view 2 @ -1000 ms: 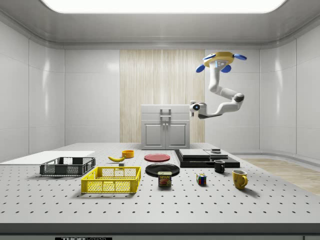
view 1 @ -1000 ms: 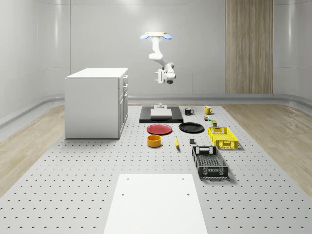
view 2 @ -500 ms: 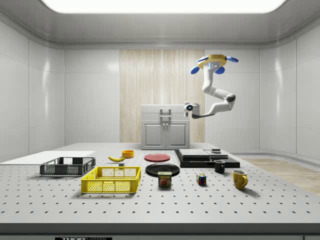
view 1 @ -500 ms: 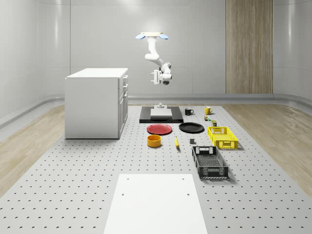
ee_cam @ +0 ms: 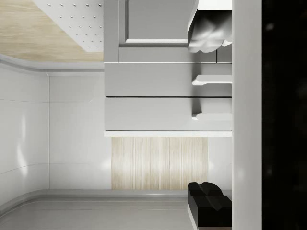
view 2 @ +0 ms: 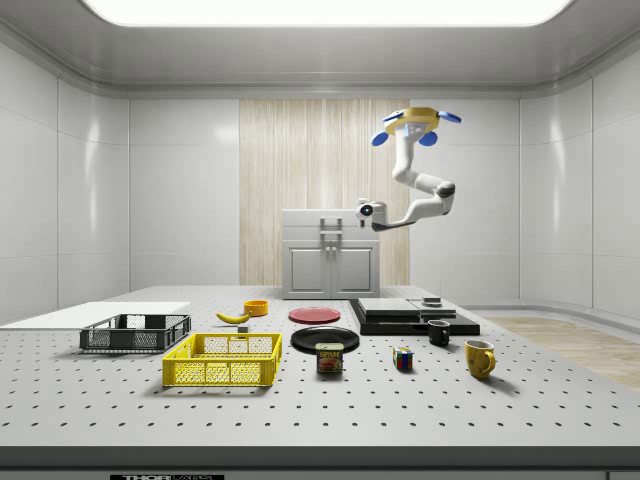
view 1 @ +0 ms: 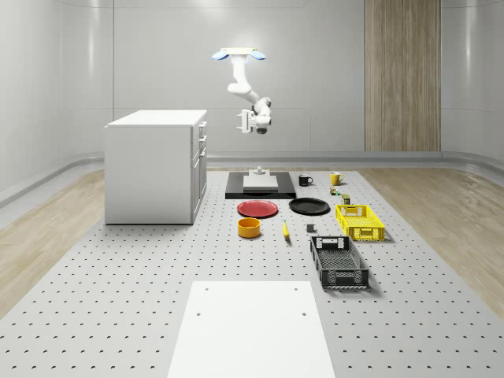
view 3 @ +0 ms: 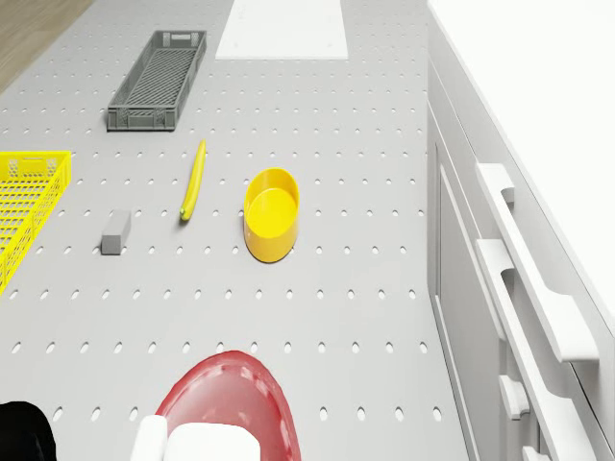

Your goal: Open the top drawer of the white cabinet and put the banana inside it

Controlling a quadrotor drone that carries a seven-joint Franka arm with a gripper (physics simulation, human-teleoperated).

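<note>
The white cabinet [view 1: 153, 165] stands on the whole-scene view's left with all drawers closed. Its top drawer handle [ee_cam: 213, 116] shows close ahead in the wrist view. The banana [view 1: 285, 230] lies on the table beside a yellow bowl, also seen as banana [view 3: 194, 180] and banana [view 2: 233, 317]. The drone [view 1: 238, 54] hovers high beyond the cabinet's front, near the black platform. My gripper [view 1: 244, 123] hangs at top-drawer height, apart from the cabinet front, its fingers [ee_cam: 208, 28] spread wide and empty. In the side view the gripper [view 2: 365, 211] is by the cabinet's upper right corner.
A yellow bowl [view 3: 271, 211], a red plate [view 1: 257, 209] and a black plate [view 1: 309, 206] lie near the banana. A black platform [view 1: 260, 186], yellow basket [view 1: 360, 221], black crate [view 1: 339, 262], mugs and a white board [view 1: 250, 331] also sit on the table.
The drone and arm have moved toward the cabinet, to the whole-scene view's left, bringing the gripper nearer the drawer fronts. The banana and the drawers have not moved.
</note>
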